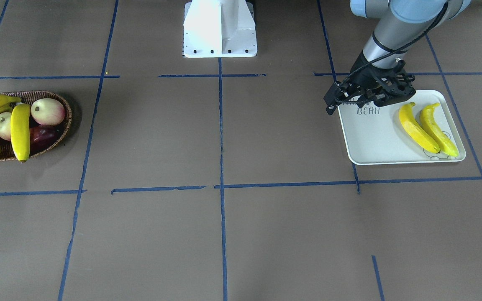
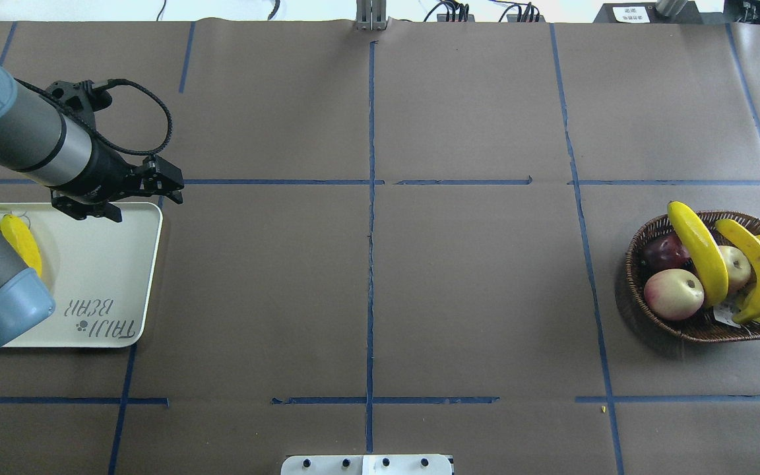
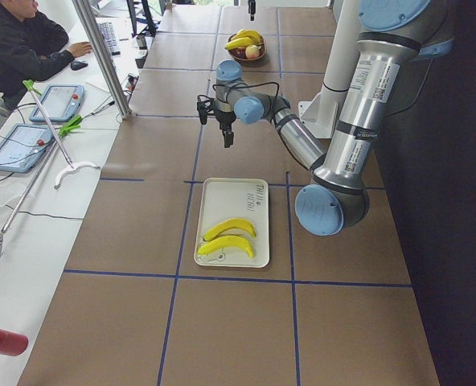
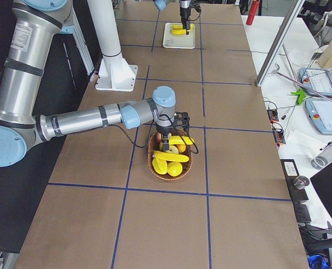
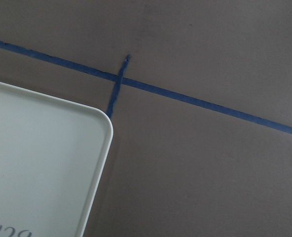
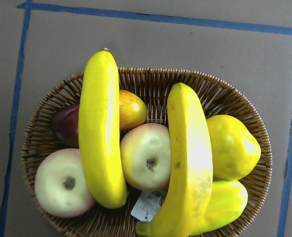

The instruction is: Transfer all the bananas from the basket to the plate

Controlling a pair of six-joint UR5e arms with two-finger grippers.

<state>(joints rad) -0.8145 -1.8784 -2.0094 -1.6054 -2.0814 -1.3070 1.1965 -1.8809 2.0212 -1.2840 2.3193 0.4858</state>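
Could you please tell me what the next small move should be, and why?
Probably lower the right gripper onto a banana lying exposed atop the apples: two bananas already lie on the plate, two remain in the basket, and the right gripper hangs directly above it.

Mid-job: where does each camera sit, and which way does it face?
Front-facing: across the table, facing the base; left arm by plate.
Overhead: behind the robot, looking forward and down; left arm at left, basket at right.
Exterior left: robot's left table end, looking along it; left arm near.
Exterior right: opposite end; right arm near, over basket.
Left wrist: looks down on plate corner; robot unseen.
Right wrist: looks down into basket; robot unseen.
Front-facing and overhead share plate and basket, mirrored.
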